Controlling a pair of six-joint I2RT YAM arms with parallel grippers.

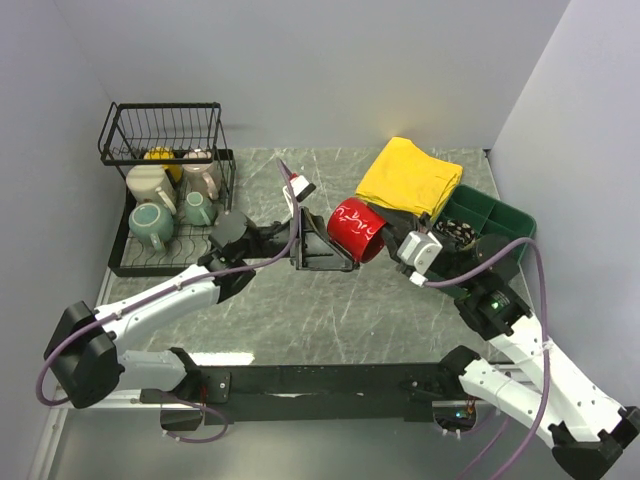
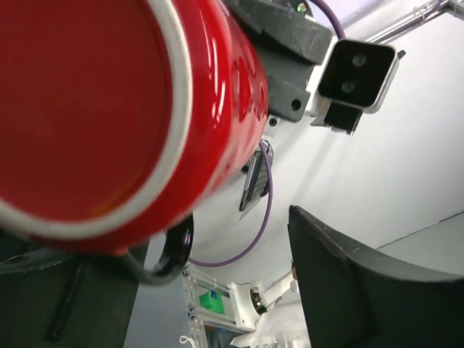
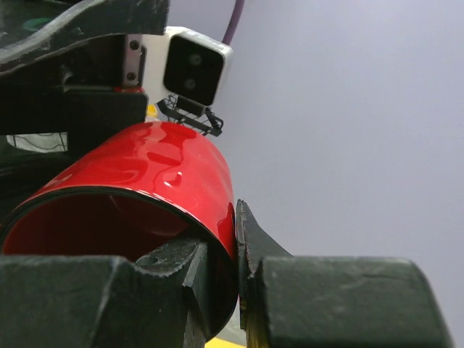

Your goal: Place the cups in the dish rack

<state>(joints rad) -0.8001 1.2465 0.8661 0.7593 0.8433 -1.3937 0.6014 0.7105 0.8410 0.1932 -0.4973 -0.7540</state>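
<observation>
The red mug (image 1: pixel 357 229) hangs on its side above the middle of the table, mouth toward the right. My right gripper (image 1: pixel 397 238) is shut on its rim, one finger inside and one outside (image 3: pixel 235 268); the mug (image 3: pixel 159 167) fills the lower left of that view. My left gripper (image 1: pixel 325 247) is open at the mug's base, whose red bottom (image 2: pixel 94 109) faces it, with the black handle (image 2: pixel 172 250) by its left finger. The black wire dish rack (image 1: pixel 120 262) at the far left holds the yellow (image 1: pixel 160 157), pinkish-beige (image 1: pixel 200 176), cream (image 1: pixel 148 183), grey-green (image 1: pixel 150 223) and teal (image 1: pixel 197 208) mugs.
A yellow cloth (image 1: pixel 410 175) lies at the back right, partly over a green compartment tray (image 1: pixel 497 222) with dark items in it. Walls close the table at the left, back and right.
</observation>
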